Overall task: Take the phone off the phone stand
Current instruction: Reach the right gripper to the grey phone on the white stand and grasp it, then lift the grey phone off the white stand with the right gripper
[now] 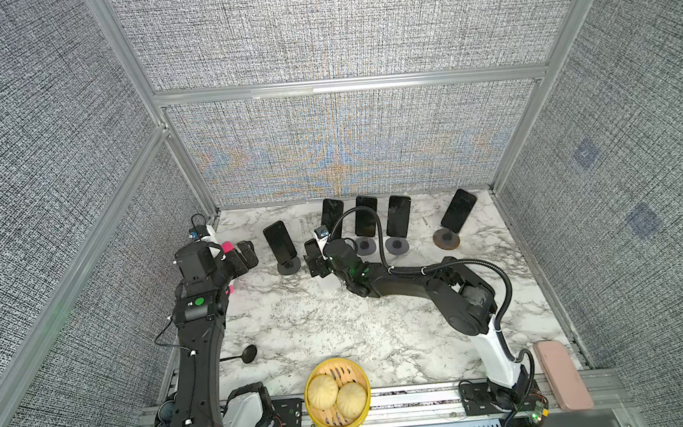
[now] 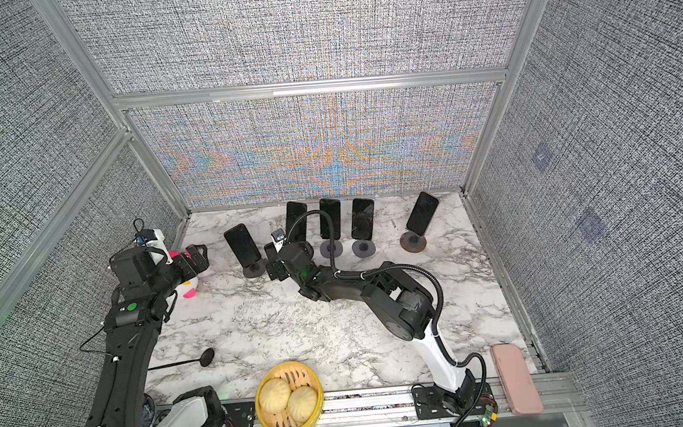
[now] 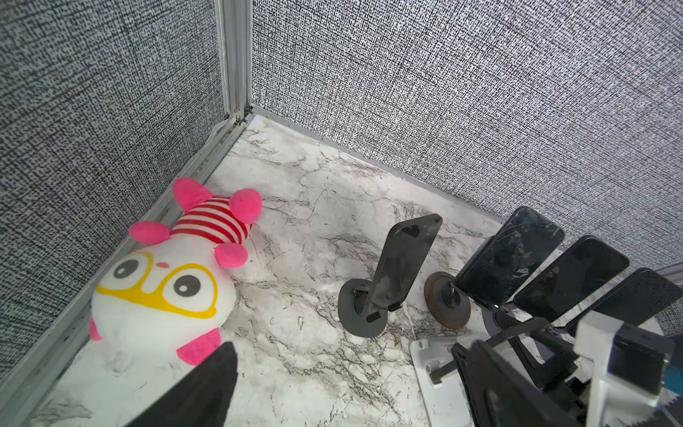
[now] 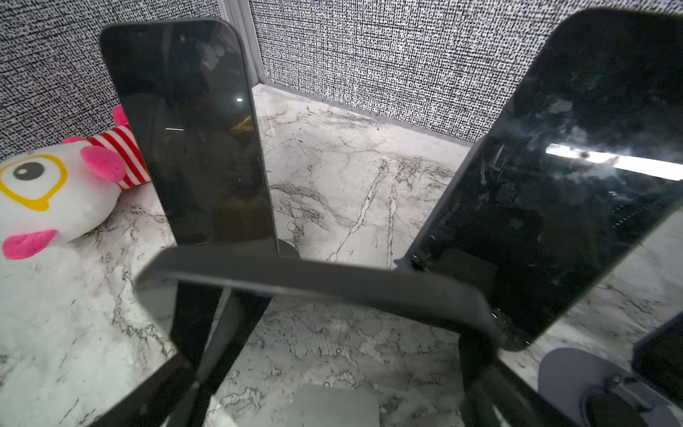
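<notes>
Grasp step. My right end effector (image 1: 313, 262) straddles the phone (image 4: 314, 281) on its stand (image 3: 430, 355); I can't tell if it's clamped. Left end effector (image 1: 248, 255) hangs with fingers apart, empty. Next, I judge: close firmly, lift straight up.

Closed in on 3 sides by grey woven-look wall panels (image 1: 337, 27), set in aluminium framing (image 1: 346, 85) with upright posts at both far corners. Shimmering with coloured moiré across the lower back panel (image 2: 318, 153) in both top views (camera effect or real tint, cannot tell). Marked on the right-hand wall by 2 faint bluish square patches (image 1: 585, 154). Floored by a white, grey-veined marble-pattern worktop (image 1: 340, 331). Edged along the worktop's near side by a metal rail (image 1: 412, 398). Lit brightly and evenly, with only soft shadows.
</notes>
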`<action>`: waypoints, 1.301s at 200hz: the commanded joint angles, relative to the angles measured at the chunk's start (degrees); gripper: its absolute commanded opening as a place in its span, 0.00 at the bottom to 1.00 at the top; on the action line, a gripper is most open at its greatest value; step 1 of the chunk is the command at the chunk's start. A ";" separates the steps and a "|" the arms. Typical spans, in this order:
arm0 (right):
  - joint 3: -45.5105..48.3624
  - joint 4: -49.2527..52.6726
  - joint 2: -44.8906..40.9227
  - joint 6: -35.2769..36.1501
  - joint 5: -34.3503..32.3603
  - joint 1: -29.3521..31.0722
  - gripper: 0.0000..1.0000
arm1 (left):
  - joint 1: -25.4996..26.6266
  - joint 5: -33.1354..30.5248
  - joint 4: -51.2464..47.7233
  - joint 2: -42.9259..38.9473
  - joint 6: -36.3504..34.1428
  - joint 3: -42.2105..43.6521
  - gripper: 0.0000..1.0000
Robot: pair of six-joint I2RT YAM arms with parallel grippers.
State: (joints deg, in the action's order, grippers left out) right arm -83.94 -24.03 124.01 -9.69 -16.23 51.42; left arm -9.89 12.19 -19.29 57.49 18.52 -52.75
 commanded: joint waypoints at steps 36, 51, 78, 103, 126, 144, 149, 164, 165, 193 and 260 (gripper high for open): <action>0.37 -2.57 -0.18 -1.48 -2.66 0.32 0.80 | -0.90 1.57 1.74 -0.09 1.01 0.03 0.98; 0.62 -3.03 -0.46 -1.17 -2.89 0.52 0.78 | -1.09 1.69 1.80 -0.04 1.14 0.16 0.98; 1.06 -3.09 -1.03 -0.83 -3.01 0.74 0.76 | -1.36 1.83 1.89 0.04 1.38 0.23 0.98; 0.18 0.50 -2.43 -1.04 -2.83 1.04 0.72 | -1.54 1.79 1.89 0.11 1.55 0.33 0.98; -0.47 3.48 -4.39 -0.98 -2.80 1.73 0.71 | -1.54 1.41 1.89 0.06 1.37 0.46 0.98; -1.10 7.46 -6.06 -2.17 -2.59 1.83 0.70 | -1.54 1.16 1.80 -0.02 1.36 0.51 0.98; -1.33 8.65 -6.66 -2.34 -2.27 1.89 0.70 | -1.54 1.15 1.80 -0.14 1.46 0.52 0.98; -1.53 11.87 -8.93 -2.73 -1.71 2.00 0.70 | -1.54 0.92 1.80 -0.35 1.50 0.62 0.98; -1.55 12.15 -9.08 -2.76 -1.66 2.01 0.70 | -1.54 0.87 1.80 -0.40 1.51 0.63 0.98; -1.30 20.96 -14.62 -3.35 -0.92 1.84 0.68 | -1.54 0.02 1.58 -0.72 1.43 0.87 0.98; -1.24 57.04 -26.87 -6.61 3.49 -3.60 0.60 | -1.45 -0.12 0.94 -1.07 1.59 1.25 0.98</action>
State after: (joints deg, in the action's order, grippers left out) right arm -85.89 16.73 100.79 -14.92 -14.33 49.12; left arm -11.38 12.34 -18.94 56.66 20.03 -51.46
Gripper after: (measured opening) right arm 0.708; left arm 0.979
